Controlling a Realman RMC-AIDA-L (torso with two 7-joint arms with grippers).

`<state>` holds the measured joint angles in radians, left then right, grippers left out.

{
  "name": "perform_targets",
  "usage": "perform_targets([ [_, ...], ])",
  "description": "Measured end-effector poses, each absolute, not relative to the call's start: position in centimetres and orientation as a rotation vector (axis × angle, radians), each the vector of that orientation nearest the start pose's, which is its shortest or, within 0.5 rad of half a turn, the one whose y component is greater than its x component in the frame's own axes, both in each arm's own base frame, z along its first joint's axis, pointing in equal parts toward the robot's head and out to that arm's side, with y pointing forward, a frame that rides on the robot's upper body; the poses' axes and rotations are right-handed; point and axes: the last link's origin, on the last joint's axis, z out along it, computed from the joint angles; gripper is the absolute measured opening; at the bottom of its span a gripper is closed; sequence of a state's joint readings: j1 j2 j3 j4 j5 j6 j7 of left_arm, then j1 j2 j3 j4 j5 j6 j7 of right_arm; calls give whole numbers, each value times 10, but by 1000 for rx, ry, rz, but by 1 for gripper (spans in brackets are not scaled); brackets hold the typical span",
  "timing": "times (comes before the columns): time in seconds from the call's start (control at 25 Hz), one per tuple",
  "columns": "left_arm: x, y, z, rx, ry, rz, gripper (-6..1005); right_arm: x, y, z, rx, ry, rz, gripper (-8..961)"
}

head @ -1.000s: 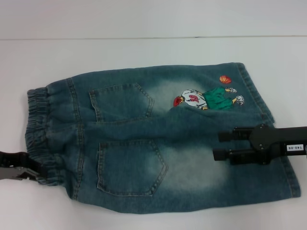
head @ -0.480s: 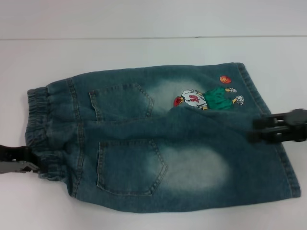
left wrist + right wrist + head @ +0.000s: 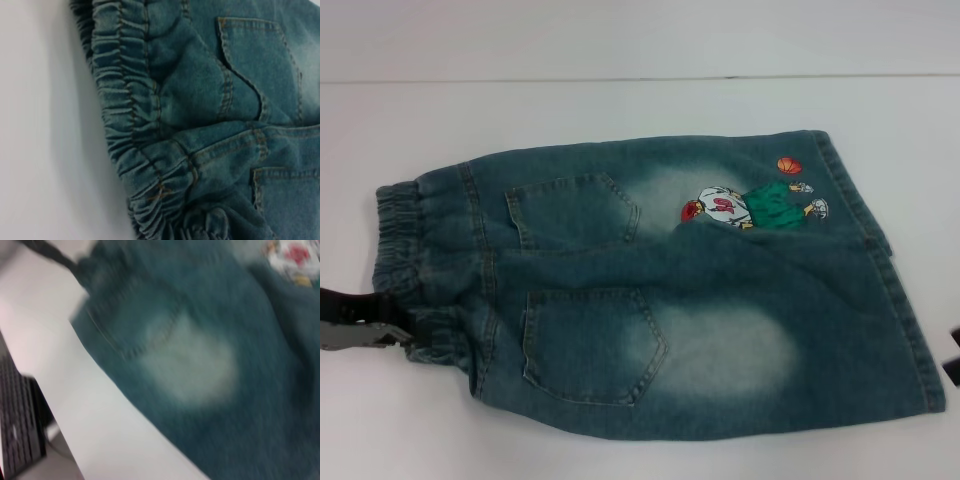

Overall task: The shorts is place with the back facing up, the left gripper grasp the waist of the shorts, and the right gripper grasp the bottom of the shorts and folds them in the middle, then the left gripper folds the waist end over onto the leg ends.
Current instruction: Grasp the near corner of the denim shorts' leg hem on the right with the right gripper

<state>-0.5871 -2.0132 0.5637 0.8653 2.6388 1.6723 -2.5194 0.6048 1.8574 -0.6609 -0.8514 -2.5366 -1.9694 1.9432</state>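
Note:
The shorts lie flat with the back up, both patch pockets showing and the cartoon embroidery on the far leg. The gathered waist is at the left and the leg ends at the right. My left gripper sits at the left edge, touching the near part of the waist, where the band is bunched. My right gripper shows only as two black tips, set apart, at the right edge just off the leg hem and holding nothing.
The white table reaches well beyond the shorts toward the back. In the right wrist view the table's near edge runs close to the shorts, with a dark ribbed object below it.
My right gripper has pulled back to the right, off the leg and almost out of the head view. The left gripper has edged up, and the near waist corner has bunched inward.

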Motion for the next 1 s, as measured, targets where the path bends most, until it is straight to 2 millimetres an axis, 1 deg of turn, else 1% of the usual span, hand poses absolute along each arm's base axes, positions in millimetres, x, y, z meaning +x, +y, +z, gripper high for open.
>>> perform_targets([
  [0.2, -313, 325, 55, -2150, -1996, -24, 51, 299, 308, 98, -2877, 1307, -331, 793],
  [0.56, -312, 325, 52, -2156, -2010, -25, 54, 304, 310, 84, -2845, 1314, -588, 792],
  [0.76, -311, 327, 52, -2160, -2006, -27, 56, 301, 313, 77, -2843, 1301, -685, 792],
  [1.0, -310, 327, 52, -2162, -2004, -29, 59, 300, 314, 66, -2864, 1291, -737, 791],
])
